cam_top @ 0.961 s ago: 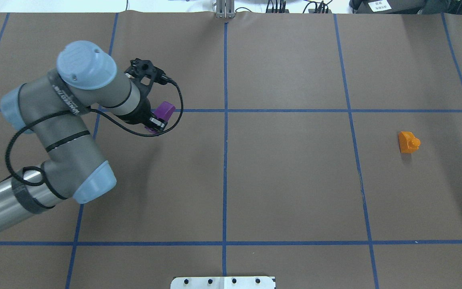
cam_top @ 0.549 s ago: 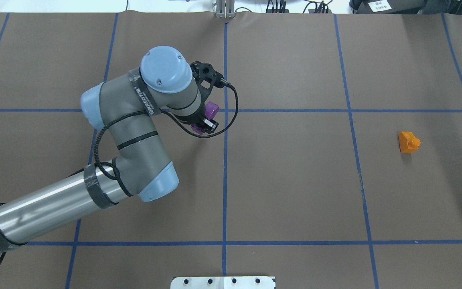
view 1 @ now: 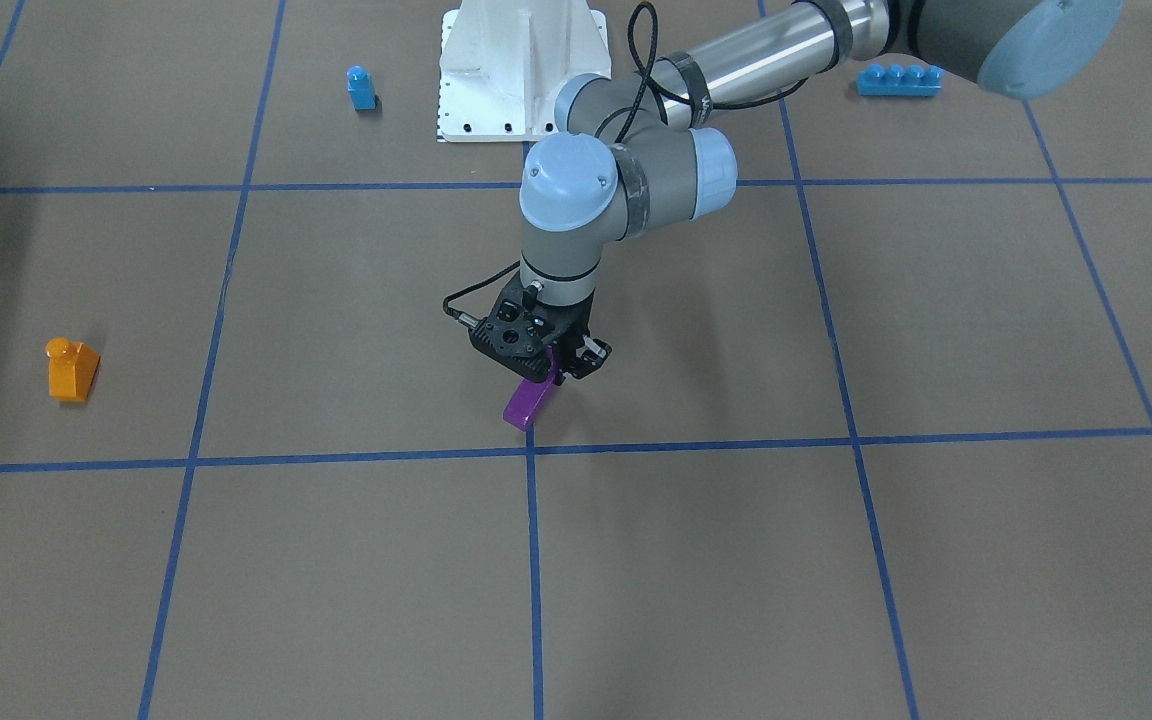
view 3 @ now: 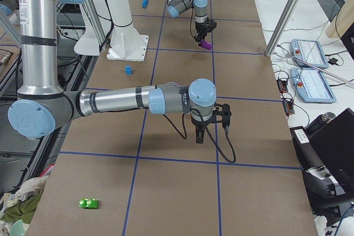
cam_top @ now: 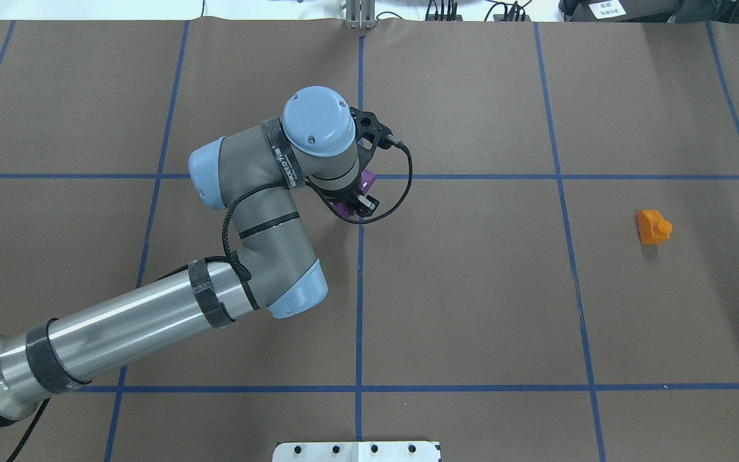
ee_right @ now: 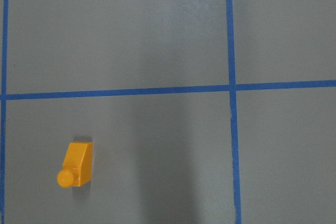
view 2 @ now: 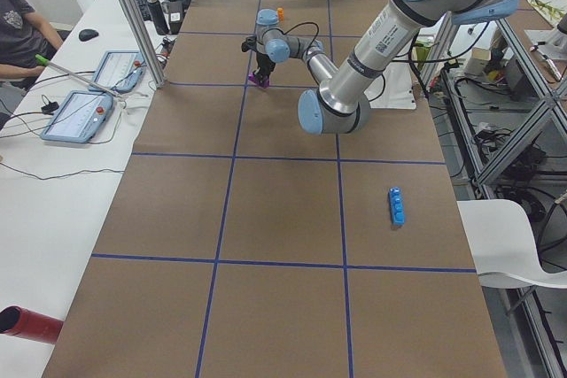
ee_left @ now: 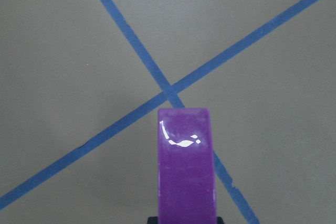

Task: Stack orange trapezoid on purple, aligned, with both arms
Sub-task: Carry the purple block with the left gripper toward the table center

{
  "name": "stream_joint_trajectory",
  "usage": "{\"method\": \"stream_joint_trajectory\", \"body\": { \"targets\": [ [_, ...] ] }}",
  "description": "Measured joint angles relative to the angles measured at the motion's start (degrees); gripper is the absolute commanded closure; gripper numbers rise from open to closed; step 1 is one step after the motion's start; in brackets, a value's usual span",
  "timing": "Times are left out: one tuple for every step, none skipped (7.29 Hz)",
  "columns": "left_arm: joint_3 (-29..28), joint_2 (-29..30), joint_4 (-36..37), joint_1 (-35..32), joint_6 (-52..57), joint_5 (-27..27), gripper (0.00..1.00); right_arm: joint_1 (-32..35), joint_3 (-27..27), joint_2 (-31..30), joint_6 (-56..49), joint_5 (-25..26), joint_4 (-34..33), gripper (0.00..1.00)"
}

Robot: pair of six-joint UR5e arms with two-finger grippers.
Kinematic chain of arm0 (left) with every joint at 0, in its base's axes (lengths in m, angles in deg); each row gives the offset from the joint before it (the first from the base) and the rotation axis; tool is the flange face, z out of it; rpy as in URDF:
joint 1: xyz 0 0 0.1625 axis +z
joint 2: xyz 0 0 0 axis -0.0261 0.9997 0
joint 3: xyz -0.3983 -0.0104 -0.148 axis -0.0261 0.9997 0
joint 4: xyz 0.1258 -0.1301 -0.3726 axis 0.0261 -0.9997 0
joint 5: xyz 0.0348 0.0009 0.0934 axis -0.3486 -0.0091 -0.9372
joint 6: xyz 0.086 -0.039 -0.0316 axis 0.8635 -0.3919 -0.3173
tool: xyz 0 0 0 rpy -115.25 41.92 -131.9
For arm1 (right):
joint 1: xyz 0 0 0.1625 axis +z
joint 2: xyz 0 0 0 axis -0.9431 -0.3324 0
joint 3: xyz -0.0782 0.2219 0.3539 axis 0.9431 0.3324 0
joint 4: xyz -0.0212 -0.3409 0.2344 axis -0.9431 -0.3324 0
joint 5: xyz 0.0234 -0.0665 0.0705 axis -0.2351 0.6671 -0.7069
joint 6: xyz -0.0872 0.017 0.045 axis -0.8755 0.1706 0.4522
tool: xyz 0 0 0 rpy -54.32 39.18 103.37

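My left gripper [view 1: 546, 375] is shut on the purple block [view 1: 526, 405] and holds it low over the central tape crossing. In the overhead view the wrist hides most of the purple block [cam_top: 367, 178]. In the left wrist view the purple block [ee_left: 185, 166] fills the lower centre. The orange trapezoid [cam_top: 652, 227] lies alone on the table's right half, stud sideways. It also shows in the front-facing view [view 1: 71, 370] and the right wrist view [ee_right: 77, 164]. My right gripper [view 3: 200, 136] shows only in the exterior right view, high over the table. I cannot tell whether it is open or shut.
A small blue single-stud block [view 1: 361, 88] and a long blue brick [view 1: 898, 79] lie near the white robot base [view 1: 516, 70]. A green block [view 3: 88, 203] lies at the right end. Blue tape lines grid the brown table. An operator's desk runs along the far side.
My left arm has swung right with the purple block in its gripper, from the left half to the central tape crossing. The orange trapezoid has not moved.
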Motion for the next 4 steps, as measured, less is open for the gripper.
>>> {"method": "stream_joint_trajectory", "body": {
  "targets": [
    [-0.67,0.10,-0.45,0.64,0.02,-0.51,0.94,0.00,0.04,0.04,0.06,-0.06,0.00,0.00],
    [-1.07,0.33,-0.64,1.35,0.06,-1.39,0.74,0.00,0.06,0.10,0.21,-0.09,0.00,0.00],
    [-1.38,0.67,-0.71,1.79,0.17,-1.99,0.54,0.00,0.08,0.14,0.35,-0.08,0.00,0.00],
    [-1.60,0.96,-0.76,1.99,0.64,-2.25,0.01,0.00,0.08,0.16,0.40,-0.07,0.00,0.00]
  ]
}}
